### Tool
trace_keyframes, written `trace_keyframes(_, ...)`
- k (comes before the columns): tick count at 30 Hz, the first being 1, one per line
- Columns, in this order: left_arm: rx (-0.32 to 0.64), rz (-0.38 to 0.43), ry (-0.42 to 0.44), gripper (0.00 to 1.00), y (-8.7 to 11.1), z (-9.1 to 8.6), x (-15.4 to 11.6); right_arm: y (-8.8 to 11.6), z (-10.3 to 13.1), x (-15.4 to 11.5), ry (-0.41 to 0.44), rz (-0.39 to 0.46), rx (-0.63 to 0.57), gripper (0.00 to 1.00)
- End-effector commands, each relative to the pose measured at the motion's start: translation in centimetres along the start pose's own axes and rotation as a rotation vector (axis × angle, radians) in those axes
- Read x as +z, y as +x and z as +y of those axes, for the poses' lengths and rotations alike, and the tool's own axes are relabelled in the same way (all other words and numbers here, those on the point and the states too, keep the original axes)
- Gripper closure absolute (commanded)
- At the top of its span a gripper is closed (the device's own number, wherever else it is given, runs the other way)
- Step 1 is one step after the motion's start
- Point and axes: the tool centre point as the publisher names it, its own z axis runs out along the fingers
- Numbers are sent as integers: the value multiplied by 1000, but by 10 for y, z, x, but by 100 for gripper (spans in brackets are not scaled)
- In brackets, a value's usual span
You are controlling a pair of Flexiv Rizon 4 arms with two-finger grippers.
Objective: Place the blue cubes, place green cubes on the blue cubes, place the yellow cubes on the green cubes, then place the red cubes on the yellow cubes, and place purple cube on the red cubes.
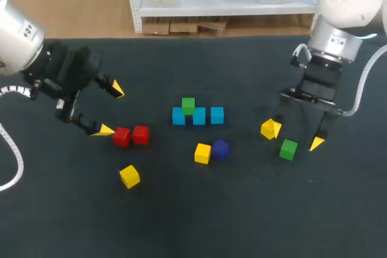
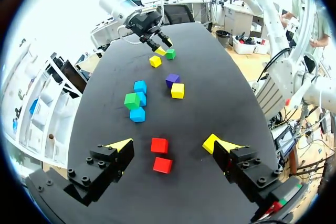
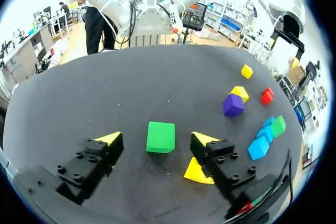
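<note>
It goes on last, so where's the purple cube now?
In the head view the purple cube lies mid-table, just right of a yellow cube, on the near side of the blue cubes.

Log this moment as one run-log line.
stack: one green cube on blue cube row | right gripper: open, straddling second green cube | left gripper: open, near two red cubes

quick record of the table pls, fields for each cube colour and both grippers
left gripper: open, beside the red cubes
right gripper: open around a loose green cube, not touching
blue cubes: three in a row
stacked green cube: on the blue row
yellow cubes: three, all on the table
purple cube: right beside a yellow cube
</note>
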Motion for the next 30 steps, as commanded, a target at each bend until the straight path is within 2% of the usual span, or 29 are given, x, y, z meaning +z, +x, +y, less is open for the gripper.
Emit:
trace_keyframes(1,3,-5,-3,0,1,-1,0,6,-1,3,2,-23,-10,39)
trace_keyframes(2,3,-5,-3,0,1,-1,0,6,-1,4,2,-26,-13,40)
trace_keyframes(4,3,-5,-3,0,1,-1,0,7,-1,7,3,-32,-14,50)
trace_keyframes(8,3,-5,-3,0,1,-1,0,9,-2,11,-1,-43,-16,34)
trace_keyframes(9,3,-5,-3,0,1,-1,0,9,-2,12,-3,-44,-16,35)
trace_keyframes(12,3,-5,-3,0,1,-1,0,10,-3,13,-11,-50,-18,39)
trace_keyframes(15,3,-5,-3,0,1,-1,0,8,-5,13,-27,-49,-23,49)
trace_keyframes(21,3,-5,-3,0,1,-1,0,4,-7,11,-70,-45,-19,46)
trace_keyframes(23,3,-5,-3,0,1,-1,0,2,-7,11,-73,-45,-18,38)
trace_keyframes(25,3,-5,-3,0,1,-1,0,1,-7,11,-80,-44,-16,35)
trace_keyframes(28,3,-5,-3,0,1,-1,0,1,-8,11,-82,-41,-10,49)
trace_keyframes(30,3,-5,-3,0,1,-1,0,1,-8,12,-83,-38,-4,55)
